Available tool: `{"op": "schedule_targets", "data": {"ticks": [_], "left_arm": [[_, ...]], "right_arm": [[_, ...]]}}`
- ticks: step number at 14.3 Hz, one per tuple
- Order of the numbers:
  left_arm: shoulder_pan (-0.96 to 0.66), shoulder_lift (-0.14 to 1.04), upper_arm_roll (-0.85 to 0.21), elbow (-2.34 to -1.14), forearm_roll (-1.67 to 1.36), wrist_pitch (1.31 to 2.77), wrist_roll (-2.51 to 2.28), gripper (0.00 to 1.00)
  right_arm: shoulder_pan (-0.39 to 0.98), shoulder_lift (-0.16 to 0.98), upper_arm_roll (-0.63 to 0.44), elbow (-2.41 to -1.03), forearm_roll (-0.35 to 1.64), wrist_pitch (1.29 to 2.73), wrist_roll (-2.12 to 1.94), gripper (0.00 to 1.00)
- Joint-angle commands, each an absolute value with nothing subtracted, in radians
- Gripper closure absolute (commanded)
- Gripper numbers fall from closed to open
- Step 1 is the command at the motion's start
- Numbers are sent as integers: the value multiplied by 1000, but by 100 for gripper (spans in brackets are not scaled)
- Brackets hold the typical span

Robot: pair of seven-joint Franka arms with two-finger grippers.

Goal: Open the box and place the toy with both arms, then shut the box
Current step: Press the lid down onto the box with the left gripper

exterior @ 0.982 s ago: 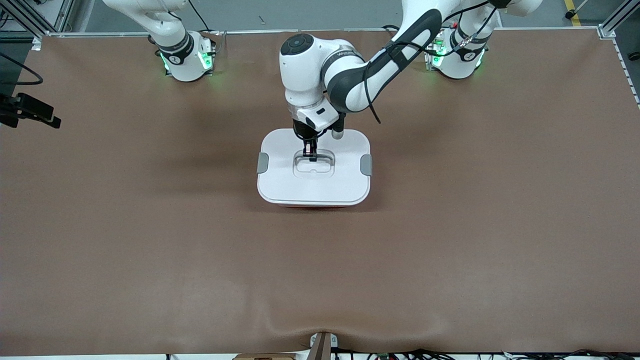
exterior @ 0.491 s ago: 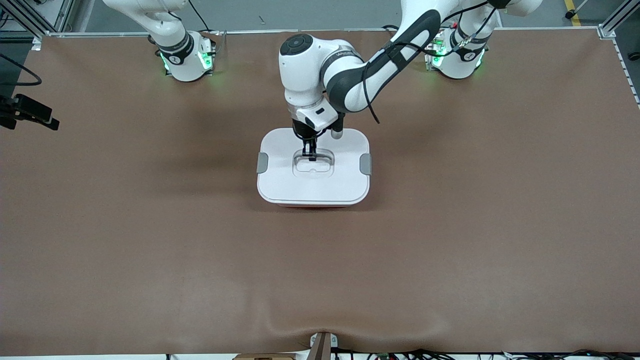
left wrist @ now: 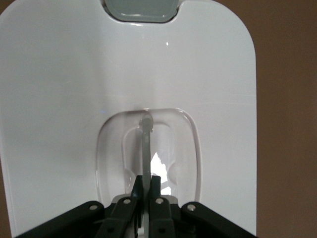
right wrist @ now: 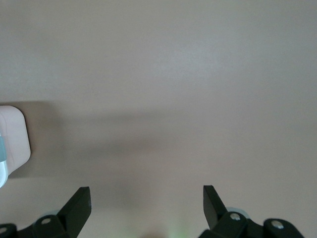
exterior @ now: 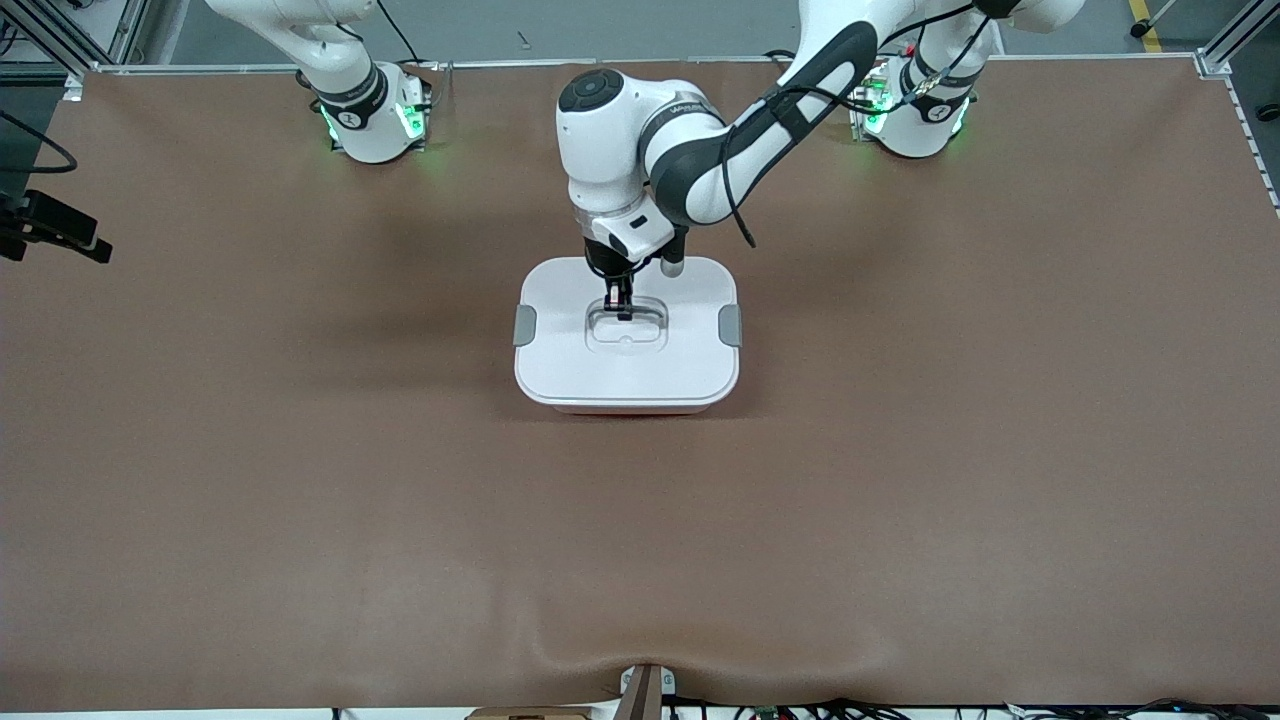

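Note:
The box [exterior: 680, 370] stands mid-table with its white lid [left wrist: 74, 74] on and a grey clip [exterior: 525, 325] at each end. My left gripper [exterior: 622, 312] reaches down into the lid's recess. In the left wrist view this gripper [left wrist: 147, 181] is shut on the thin clear handle [left wrist: 146, 144], which stands upright between the jaws. My right gripper [right wrist: 147, 193] is open over bare table, with nothing between its fingers; a corner of the box [right wrist: 12, 139] shows at that view's edge. The toy is out of view.
The brown table surface [exterior: 900, 500] surrounds the box on every side. A black piece of equipment [exterior: 55, 232] hangs over the table's edge at the right arm's end. Both arm bases [exterior: 372, 120] stand along the edge farthest from the front camera.
The left gripper stays shut on the handle, and arm and lid have barely moved. The black piece at the right arm's end has drifted a little outward.

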State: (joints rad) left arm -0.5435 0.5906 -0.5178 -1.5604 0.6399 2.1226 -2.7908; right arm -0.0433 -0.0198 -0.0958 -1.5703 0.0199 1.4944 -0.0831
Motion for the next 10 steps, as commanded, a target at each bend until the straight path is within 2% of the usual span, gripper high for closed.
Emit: {"op": "schedule_targets", "data": {"ticks": [1, 10], "left_arm": [[-560, 588, -515, -1588, 701, 2123, -3013, 100], [-549, 581, -515, -1624, 713, 2123, -3019, 100]], "right_arm": [[-60, -21, -83, -1566, 21, 1494, -84, 0], [-49, -21, -78, -1569, 23, 1494, -86, 0]]}}
